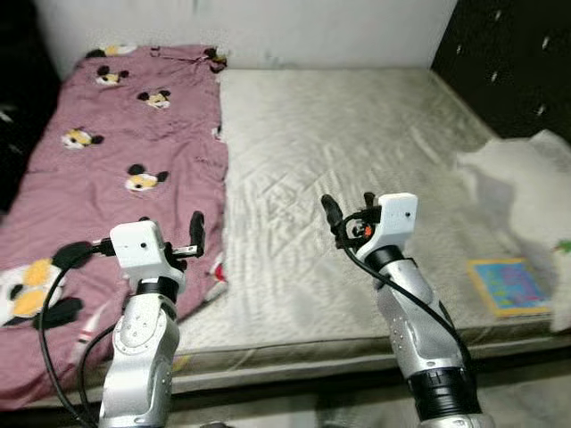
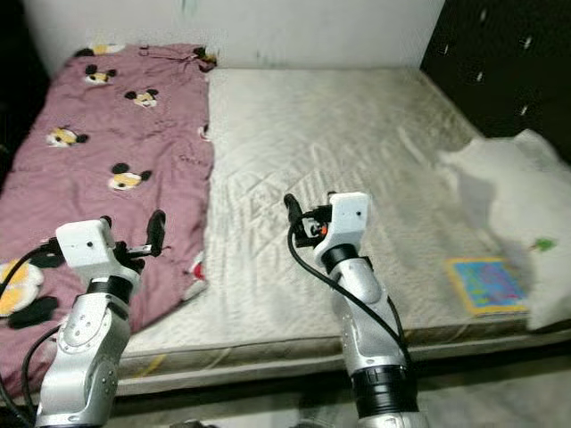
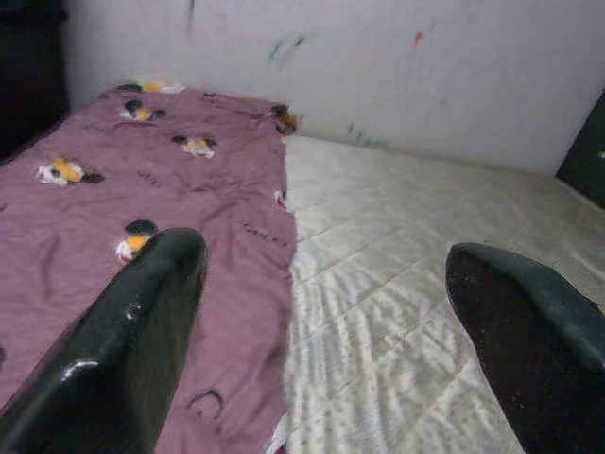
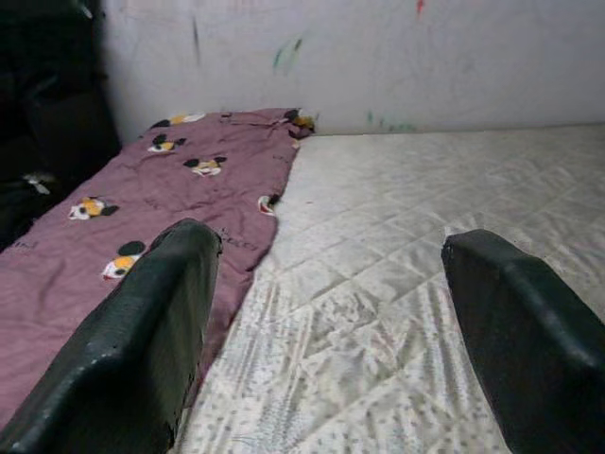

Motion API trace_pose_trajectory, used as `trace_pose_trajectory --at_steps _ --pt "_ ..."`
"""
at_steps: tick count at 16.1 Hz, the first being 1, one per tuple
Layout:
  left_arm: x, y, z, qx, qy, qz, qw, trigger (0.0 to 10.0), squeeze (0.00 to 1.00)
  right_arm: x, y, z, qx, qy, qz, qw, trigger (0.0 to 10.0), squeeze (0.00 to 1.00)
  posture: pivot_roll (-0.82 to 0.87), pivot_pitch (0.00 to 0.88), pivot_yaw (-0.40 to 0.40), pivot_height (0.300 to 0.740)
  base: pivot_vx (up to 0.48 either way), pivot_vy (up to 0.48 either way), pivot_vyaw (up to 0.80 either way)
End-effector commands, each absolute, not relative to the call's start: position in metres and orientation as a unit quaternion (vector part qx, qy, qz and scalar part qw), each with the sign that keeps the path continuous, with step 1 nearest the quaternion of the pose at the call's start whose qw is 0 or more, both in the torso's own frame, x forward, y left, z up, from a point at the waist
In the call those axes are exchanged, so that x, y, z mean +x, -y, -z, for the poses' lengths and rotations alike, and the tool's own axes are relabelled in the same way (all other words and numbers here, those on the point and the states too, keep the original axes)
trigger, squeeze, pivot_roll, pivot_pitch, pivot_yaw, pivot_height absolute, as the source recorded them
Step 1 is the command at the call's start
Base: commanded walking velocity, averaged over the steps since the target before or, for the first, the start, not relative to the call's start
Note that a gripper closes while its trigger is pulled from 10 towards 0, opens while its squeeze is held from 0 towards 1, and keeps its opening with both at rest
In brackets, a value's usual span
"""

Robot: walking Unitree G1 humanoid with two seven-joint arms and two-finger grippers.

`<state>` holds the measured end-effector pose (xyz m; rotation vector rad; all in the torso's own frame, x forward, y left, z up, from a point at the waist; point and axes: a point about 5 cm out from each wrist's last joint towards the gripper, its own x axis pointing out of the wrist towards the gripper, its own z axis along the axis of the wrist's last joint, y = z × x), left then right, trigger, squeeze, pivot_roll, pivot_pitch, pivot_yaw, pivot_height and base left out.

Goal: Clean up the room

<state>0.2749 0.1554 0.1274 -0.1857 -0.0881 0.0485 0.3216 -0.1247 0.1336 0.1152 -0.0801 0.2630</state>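
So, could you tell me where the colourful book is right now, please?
In the head views the book lies flat on the bare mattress near its front right corner, right of the right hand and beside the white bedding.

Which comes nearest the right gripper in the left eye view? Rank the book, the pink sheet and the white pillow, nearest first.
From the right gripper, above the bare mattress:
1. White pillow, to its right; the pillow's edge lies nearest.
2. Book, to its right, at the mattress's front edge.
3. Pink sheet, to its left.
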Motion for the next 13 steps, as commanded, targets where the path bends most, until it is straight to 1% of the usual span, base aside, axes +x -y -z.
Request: trace_pose_trajectory --at_steps 1,13 --pt "0.2746 -0.1529 -0.1275 -0.091 0.04 -0.018 0.995 10.0 0.0 0.3214 0.13 -0.1333 0.059 0.039 -0.121 0.99 10.0 0.0 -0.04 0.09 -0.038 0.74 0.0 0.469 0.0" --pt "0.2755 -0.1542 -0.1276 -0.094 0.036 -0.023 0.995 10.0 0.0 0.3215 0.1302 -0.1301 0.051 0.029 -0.119 0.991 10.0 0.0 -0.04 0.094 -0.037 0.74 0.0 0.469 0.0"
